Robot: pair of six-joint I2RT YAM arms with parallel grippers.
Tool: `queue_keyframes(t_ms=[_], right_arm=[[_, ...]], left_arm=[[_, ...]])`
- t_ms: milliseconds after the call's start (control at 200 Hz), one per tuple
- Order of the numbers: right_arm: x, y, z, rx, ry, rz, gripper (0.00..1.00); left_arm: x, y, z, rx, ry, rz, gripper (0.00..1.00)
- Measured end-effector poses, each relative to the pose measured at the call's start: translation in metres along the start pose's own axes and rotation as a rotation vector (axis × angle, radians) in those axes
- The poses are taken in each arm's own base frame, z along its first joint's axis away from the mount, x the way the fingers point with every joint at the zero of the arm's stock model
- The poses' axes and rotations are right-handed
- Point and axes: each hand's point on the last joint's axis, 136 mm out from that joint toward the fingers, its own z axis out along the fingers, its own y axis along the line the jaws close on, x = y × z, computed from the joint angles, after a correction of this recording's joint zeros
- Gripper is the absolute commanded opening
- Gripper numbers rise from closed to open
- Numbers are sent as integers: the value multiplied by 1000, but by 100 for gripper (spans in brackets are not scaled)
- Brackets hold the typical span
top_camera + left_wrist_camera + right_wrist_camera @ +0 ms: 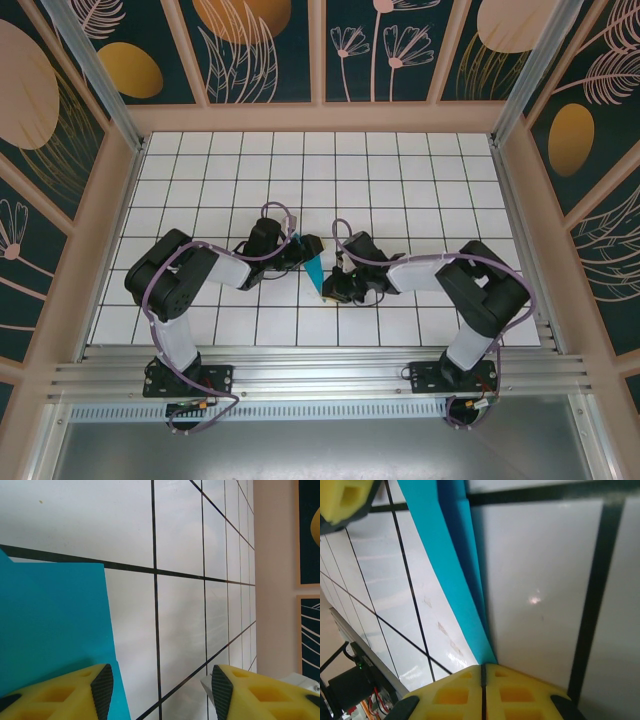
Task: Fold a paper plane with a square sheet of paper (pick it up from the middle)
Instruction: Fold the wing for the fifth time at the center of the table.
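- Nearest the bases, at 5 o'clock from the paper (318,268), the right gripper (482,692) is closed tight, its pads meeting in a thin seam. The paper's narrow end runs straight into that seam, so it looks pinched there.
- Between the two grippers, near the middle of the surface (400,170), the paper is a folded teal shape. The right wrist view shows two layers along one long edge.
- Thin and light, it should be limp, crease at a touch and slide on the glossy tiles. A flat pinch at an edge or corner suits it best, with the other gripper pressing it down; a hard tug could tear it or spoil the fold.
- At 11 o'clock from the paper, the left gripper (159,690) stands about half open and holds nothing. One finger (75,695) is over the paper's edge, though I cannot tell whether it touches. The other is over bare tile.
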Motion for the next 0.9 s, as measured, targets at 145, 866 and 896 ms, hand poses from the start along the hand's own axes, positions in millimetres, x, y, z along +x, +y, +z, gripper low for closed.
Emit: queue_keyframes(t_ms=[145, 866, 896], right_arm=[[0, 13, -12, -3, -18, -21, 12], [-39, 15, 20, -26, -77, -28, 7], [-39, 15, 20, -37, -82, -29, 6]], left_arm=[[0, 0, 0, 0, 1, 0, 58], [0, 0, 1, -4, 6, 1, 58], [0, 0, 1, -5, 7, 1, 59]])
